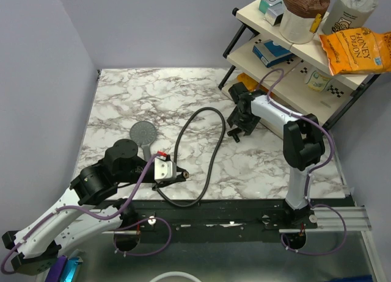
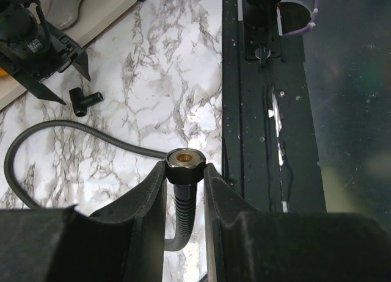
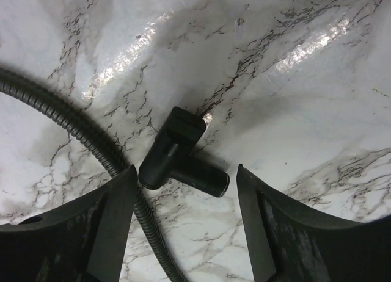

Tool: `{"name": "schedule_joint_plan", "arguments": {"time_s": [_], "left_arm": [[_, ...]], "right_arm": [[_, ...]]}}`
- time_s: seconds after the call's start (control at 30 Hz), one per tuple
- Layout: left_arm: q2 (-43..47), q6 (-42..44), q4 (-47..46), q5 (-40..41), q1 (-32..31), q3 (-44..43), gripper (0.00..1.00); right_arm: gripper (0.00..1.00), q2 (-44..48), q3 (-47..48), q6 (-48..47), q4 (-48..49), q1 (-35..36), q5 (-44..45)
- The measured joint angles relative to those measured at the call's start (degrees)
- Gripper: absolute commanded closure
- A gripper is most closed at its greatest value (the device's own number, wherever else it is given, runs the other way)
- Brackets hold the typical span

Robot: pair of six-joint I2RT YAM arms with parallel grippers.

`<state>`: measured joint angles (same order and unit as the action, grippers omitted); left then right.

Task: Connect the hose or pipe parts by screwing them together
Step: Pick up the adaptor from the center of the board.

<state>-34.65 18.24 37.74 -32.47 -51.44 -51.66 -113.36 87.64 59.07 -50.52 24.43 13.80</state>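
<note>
Marble-patterned bench (image 1: 122,93) fills the scene, with a shelf rack (image 1: 269,35) of packets and tubs standing off its far right corner. The dark grey shower head (image 1: 144,134) lies flat toward the left edge, round face farthest from the arms and handle pointing to the near edge. The left claw (image 2: 185,179) is clamped on the end nut (image 2: 185,158) of the black hose (image 1: 212,149), brass-coloured opening facing up, just beside the handle. The hose runs in a long loop across the middle of the bench. Toward the right edge, the right claw (image 3: 185,175) hangs over a small black T-shaped fitting (image 3: 183,161), jaws apart on either side and not touching it.
</note>
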Motion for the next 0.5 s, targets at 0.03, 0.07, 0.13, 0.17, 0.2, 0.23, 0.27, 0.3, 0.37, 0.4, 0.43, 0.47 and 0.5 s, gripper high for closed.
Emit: {"name": "schedule_joint_plan", "arguments": {"time_s": [0.03,0.07,0.13,0.17,0.2,0.23,0.27,0.3,0.37,0.4,0.43,0.47,0.5], "left_arm": [[-0.33,-0.35,-0.13,-0.02,0.00,-0.35,1.00],[-0.55,-0.55,-0.33,0.00,0.00,-0.52,1.00],[-0.98,-0.76,-0.44,0.00,0.00,-1.07,1.00],[-1.09,-0.87,-0.70,0.00,0.00,-1.20,1.00],[-1.14,-1.09,-1.05,0.02,0.02,-1.20,1.00],[-1.14,-1.40,-1.42,0.00,0.09,-1.20,1.00],[-1.14,-1.77,-1.75,-0.02,0.42,-1.20,1.00],[-1.11,-2.36,-2.25,-0.13,0.74,-1.20,1.00],[-1.09,-3.85,-3.43,-0.39,1.51,-1.20,1.00],[-1.09,-4.48,-4.00,-0.52,1.77,-1.20,1.00],[-1.09,-5.11,-4.55,-0.63,2.03,-1.20,1.00],[-1.11,-5.97,-5.29,-0.85,2.29,-1.18,1.00],[-1.16,-7.19,-6.12,-1.25,2.62,-1.16,1.00]], "right_arm": [[0.30,-0.28,-0.11,-0.09,0.24,0.00,-0.02],[0.33,-0.59,-0.37,-0.17,0.63,0.00,-0.09],[0.34,-1.22,-1.14,-0.35,1.60,0.00,-0.31],[0.34,-1.49,-1.44,-0.33,2.16,-0.02,-0.55],[0.35,-1.75,-1.57,-0.46,2.60,-0.02,-0.81],[0.35,-1.99,-1.77,-0.63,2.84,-0.02,-0.94],[0.38,-2.21,-1.90,-0.70,3.13,-0.02,-1.16],[0.40,-2.43,-2.05,-0.90,3.32,-0.04,-1.40],[0.46,-2.60,-2.91,-1.40,4.28,-0.04,-1.90],[0.48,-2.60,-3.48,-1.66,4.83,-0.04,-2.27],[0.49,-2.45,-4.07,-1.99,5.64,-0.07,-2.60],[0.51,-2.23,-4.81,-2.34,6.32,-0.07,-2.73],[0.52,-1.44,-6.01,-2.71,7.37,-0.04,-2.91]]}}
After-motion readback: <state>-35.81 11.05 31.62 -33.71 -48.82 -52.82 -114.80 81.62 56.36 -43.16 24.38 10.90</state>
